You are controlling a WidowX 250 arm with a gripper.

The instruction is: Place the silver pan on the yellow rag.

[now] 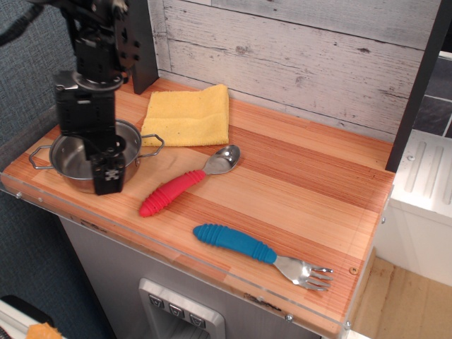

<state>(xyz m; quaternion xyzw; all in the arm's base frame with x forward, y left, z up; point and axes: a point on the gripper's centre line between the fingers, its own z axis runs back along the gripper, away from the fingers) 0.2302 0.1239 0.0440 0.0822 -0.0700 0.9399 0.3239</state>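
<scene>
The silver pan (69, 159) stands on the wooden counter at the front left, with its wire loop handles pointing left and right. The yellow rag (191, 115) lies flat behind and to the right of it, against the wall, apart from the pan. My black gripper (109, 168) reaches down over the pan. One finger (106, 173) hangs in front of the pan's near wall. The other finger is inside the pan, but I cannot tell whether the jaws have closed on the rim. The pan rests on the counter.
A spoon with a red handle (173, 192) lies just right of the pan. A fork with a blue handle (236, 242) lies near the front edge. A plank wall runs along the back, and a dark post (420, 78) stands at the right.
</scene>
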